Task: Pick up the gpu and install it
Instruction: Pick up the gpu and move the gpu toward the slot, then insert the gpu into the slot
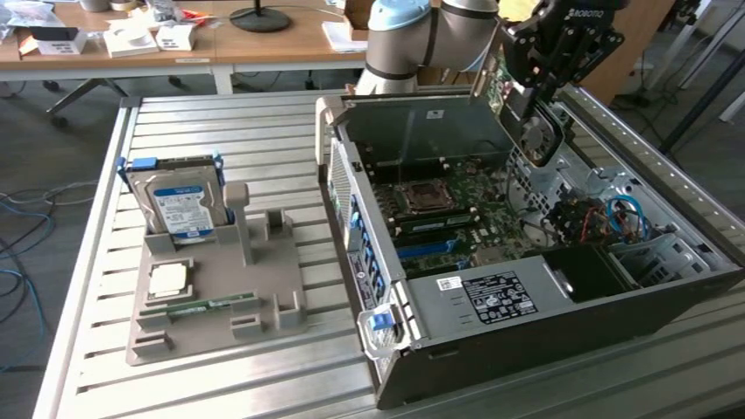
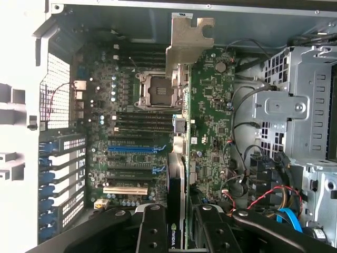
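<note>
My gripper (image 1: 539,92) hangs over the far side of the open computer case (image 1: 385,288), shut on the gpu (image 1: 542,140). The card hangs on edge, with its green board and round fan below the fingers. In the wrist view the gpu (image 2: 185,47) shows edge-on between my gripper's (image 2: 179,229) black fingers (image 2: 152,232). Its metal bracket points away from the camera, and it is held above the motherboard (image 2: 131,105). The blue and black expansion slots (image 2: 134,149) lie beside the card's edge, apart from it.
A grey fixture (image 1: 215,288) on the exterior view's left holds a silver hard drive (image 1: 174,205), a processor (image 1: 169,278) and a memory stick (image 1: 209,305). Inside the case are a power supply (image 1: 501,297), a drive cage (image 2: 295,105) and loose cables (image 2: 263,197).
</note>
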`<state>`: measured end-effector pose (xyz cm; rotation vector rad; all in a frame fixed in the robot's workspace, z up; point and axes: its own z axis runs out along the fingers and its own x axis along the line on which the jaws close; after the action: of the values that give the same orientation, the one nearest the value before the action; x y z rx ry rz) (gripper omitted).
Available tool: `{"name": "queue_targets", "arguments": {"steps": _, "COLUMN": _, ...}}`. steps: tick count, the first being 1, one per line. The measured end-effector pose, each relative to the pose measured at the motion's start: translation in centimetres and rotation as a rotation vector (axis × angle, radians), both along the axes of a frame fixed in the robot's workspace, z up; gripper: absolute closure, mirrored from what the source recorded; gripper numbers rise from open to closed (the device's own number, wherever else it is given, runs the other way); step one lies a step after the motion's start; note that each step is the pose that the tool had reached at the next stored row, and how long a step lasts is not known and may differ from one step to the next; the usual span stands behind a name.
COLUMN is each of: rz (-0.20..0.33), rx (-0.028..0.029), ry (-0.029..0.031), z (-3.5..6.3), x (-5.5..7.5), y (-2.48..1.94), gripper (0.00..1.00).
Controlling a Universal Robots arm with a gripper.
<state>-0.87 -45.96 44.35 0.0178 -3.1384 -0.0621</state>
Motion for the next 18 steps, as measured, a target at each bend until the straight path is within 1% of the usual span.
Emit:
{"name": "queue_targets", "arguments": {"steps": 14, "rz": 0.002, "rx": 0.0001, "ry": 0.0000, "z": -0.01, "x": 0.00, "y": 0.00, "gripper": 0.74}}
{"name": "queue_targets", "arguments": {"steps": 16, "rz": 0.015, "rx": 0.0001, "ry": 0.0000, "z": -0.01, "x": 0.00, "y": 0.00, "gripper": 0.74}}
{"name": "queue_targets", "arguments": {"steps": 18, "rz": 0.040, "rx": 0.0001, "ry": -0.0001, "z": -0.01, "x": 0.00, "y": 0.00, "gripper": 0.74}}
